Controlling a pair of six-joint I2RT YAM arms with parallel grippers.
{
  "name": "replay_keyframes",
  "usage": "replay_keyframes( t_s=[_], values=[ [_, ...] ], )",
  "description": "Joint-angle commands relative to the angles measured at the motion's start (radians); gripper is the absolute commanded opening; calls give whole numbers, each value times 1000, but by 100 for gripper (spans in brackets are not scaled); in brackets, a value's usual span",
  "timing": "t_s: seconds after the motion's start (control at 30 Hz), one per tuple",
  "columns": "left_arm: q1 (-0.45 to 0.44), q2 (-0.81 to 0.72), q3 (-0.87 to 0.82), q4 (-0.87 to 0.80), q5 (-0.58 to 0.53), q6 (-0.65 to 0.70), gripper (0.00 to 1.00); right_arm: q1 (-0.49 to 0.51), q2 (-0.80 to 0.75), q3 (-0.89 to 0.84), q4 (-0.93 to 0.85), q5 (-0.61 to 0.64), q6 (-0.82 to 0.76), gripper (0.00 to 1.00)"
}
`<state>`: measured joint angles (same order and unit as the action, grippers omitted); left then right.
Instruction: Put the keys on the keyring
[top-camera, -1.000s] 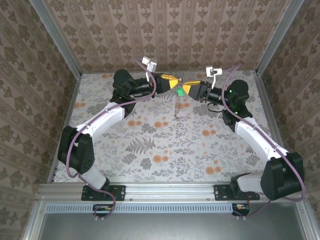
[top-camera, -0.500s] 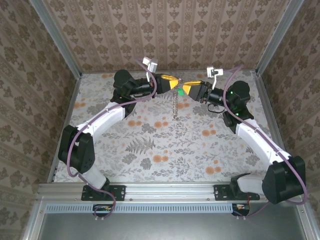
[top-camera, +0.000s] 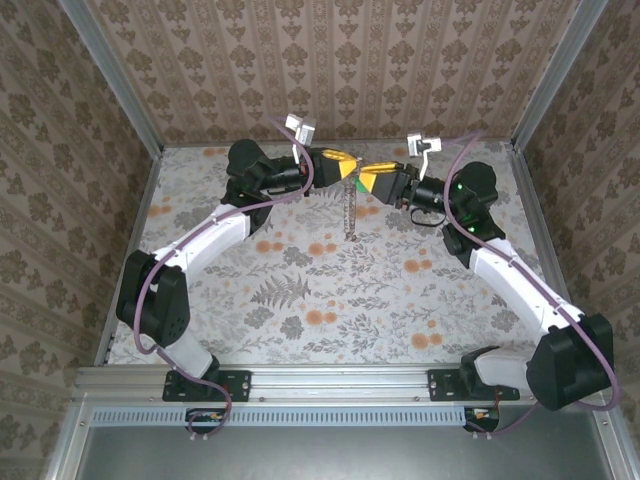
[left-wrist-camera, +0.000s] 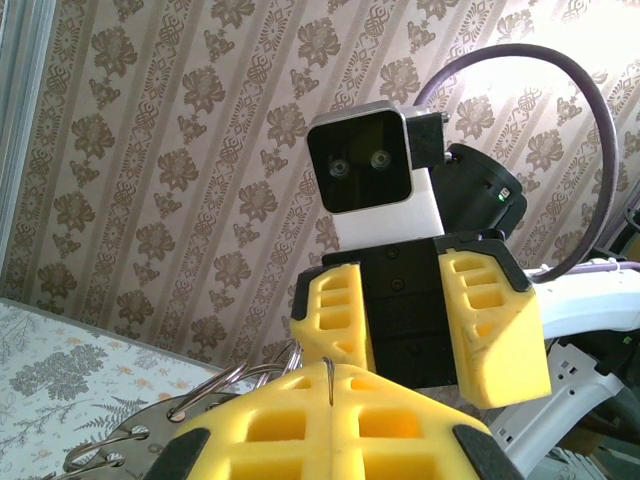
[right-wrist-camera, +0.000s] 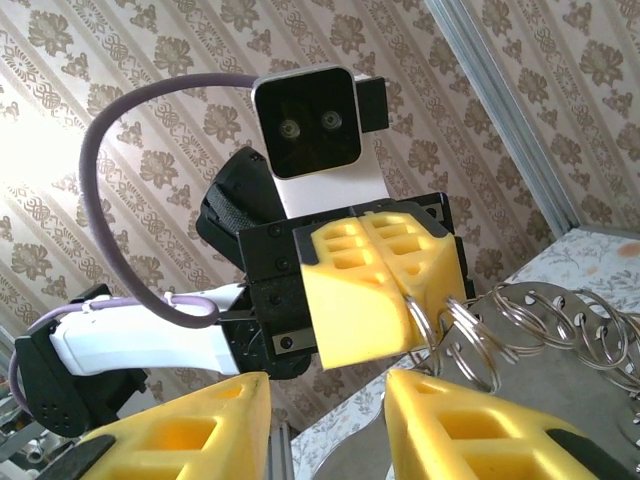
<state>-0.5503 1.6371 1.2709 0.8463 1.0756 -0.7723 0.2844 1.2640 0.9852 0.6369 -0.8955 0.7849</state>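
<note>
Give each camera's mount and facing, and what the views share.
Top external: fixed above and behind, looking down on the table; left arm and right arm show, left end effector and right end effector nearly tip to tip at the far side.
Left wrist: faces the right end effector and wall; own yellow fingers along the bottom.
Right wrist: faces the left end effector, shut on metal rings; own fingers apart at the bottom.
Shared: wrist views face each other; both show the rings.
</note>
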Motion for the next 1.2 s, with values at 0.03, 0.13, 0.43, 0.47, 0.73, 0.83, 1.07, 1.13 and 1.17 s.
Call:
replay_keyframes(
  t_s=[0.03, 0.13, 0.43, 0.47, 0.73, 0.83, 1.07, 1.13, 1.17],
  values=[
    [-2, -5, -4, 62, 20, -19, 0, 2, 28, 43, 7, 21, -19, 36],
    [-2, -7, -5, 62, 24, -19, 0, 2, 43, 53, 6, 24, -22, 35],
    [-2, -10, -9, 65, 29, -18, 0, -26, 40, 36, -2, 26, -27, 33],
    [-2, -11, -8, 64, 29, -17, 0, -28, 39, 33, -2, 25, -26, 33],
    [-1, -10, -6, 68, 32, -21, 0, -35, 44, 27, 8, 25, -18, 32],
    [-3, -10, -7, 67, 31, -21, 0, -36, 64, 40, 35, 17, 5, 32],
    [-8, -3, -3, 67, 32, -21, 0, -16, 93, 77, 57, -3, 21, 32],
    [-8, -1, -4, 66, 32, -20, 0, -10, 92, 84, 52, -6, 17, 32],
    [-8, 0, -2, 66, 32, -21, 0, -9, 88, 84, 49, -5, 15, 32]
  ],
)
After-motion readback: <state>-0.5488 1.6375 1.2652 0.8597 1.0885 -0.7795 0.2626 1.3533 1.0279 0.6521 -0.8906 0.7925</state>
